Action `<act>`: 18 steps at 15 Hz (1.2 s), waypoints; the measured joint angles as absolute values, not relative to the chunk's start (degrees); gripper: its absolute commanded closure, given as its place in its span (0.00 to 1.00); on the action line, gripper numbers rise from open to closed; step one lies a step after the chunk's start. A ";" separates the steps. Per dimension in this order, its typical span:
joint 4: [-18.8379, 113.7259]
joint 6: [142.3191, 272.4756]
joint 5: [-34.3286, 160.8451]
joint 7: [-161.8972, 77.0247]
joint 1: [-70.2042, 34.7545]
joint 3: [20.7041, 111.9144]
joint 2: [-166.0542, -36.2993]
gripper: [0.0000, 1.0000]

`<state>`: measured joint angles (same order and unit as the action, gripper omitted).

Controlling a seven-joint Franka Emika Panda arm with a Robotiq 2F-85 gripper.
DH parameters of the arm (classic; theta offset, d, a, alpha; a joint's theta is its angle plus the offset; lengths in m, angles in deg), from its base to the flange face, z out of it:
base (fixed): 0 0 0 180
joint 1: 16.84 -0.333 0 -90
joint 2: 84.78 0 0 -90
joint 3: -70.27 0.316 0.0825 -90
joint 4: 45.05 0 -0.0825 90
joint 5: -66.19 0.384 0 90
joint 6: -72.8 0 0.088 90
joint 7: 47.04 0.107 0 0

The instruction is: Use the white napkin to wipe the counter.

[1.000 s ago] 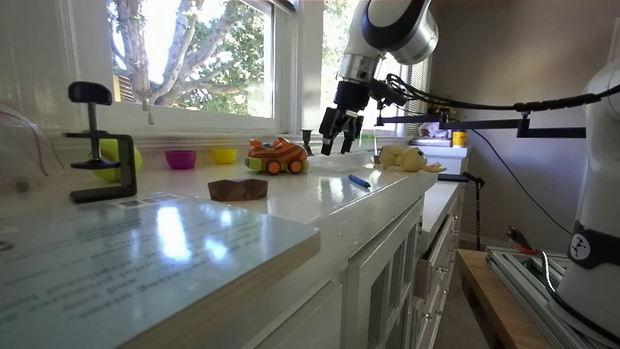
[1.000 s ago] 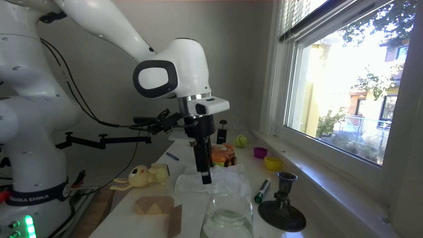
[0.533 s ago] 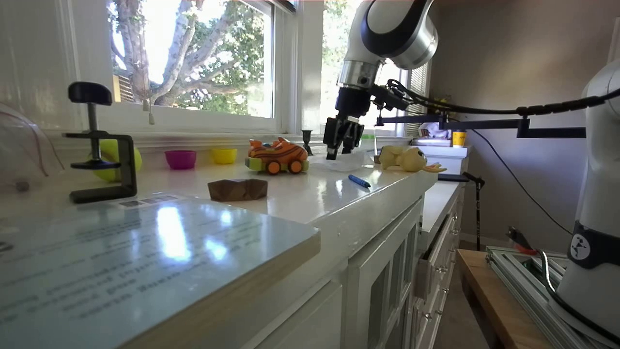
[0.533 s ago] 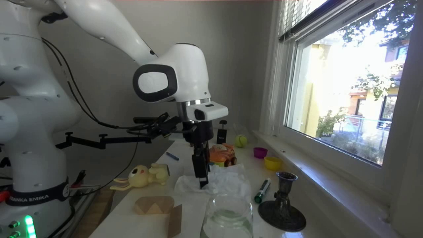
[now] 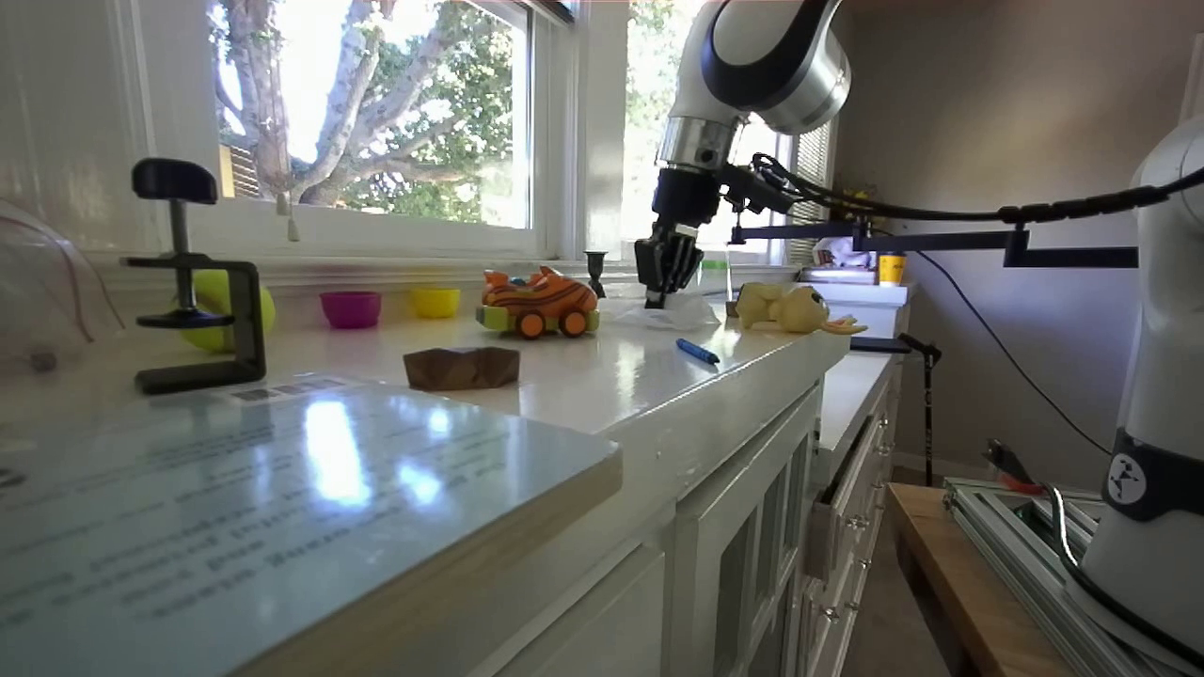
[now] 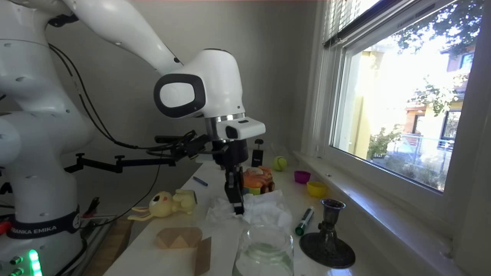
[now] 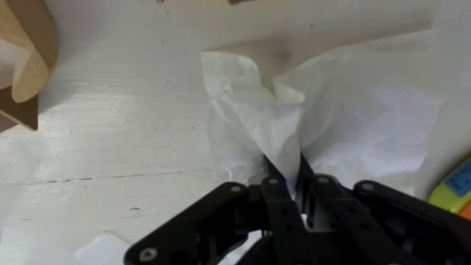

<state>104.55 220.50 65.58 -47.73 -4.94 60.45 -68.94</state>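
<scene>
The pincer [image 7: 284, 162] is pinched tight on a fold of the white napkin [image 7: 371, 125]. The rest of the napkin lies wrinkly on the counter [image 7: 128, 147], between the front edge and the back edge by the window [image 6: 402, 99]. An orange toy car [image 5: 539, 306] sits near the napkin. A yellow bunny [image 6: 163, 207] lies at the front edge, and a blue crayon [image 5: 697, 352] lies close to that edge too. A pink cup [image 5: 351, 309] and a yellow cup [image 6: 317, 189] stand near the back edge.

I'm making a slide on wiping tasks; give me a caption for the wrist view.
The claw pinches a bunched fold of the white napkin over the dark-flecked white counter.
</scene>
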 measured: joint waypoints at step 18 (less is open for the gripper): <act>104.57 220.49 58.72 -45.16 5.39 57.09 -68.83 1.00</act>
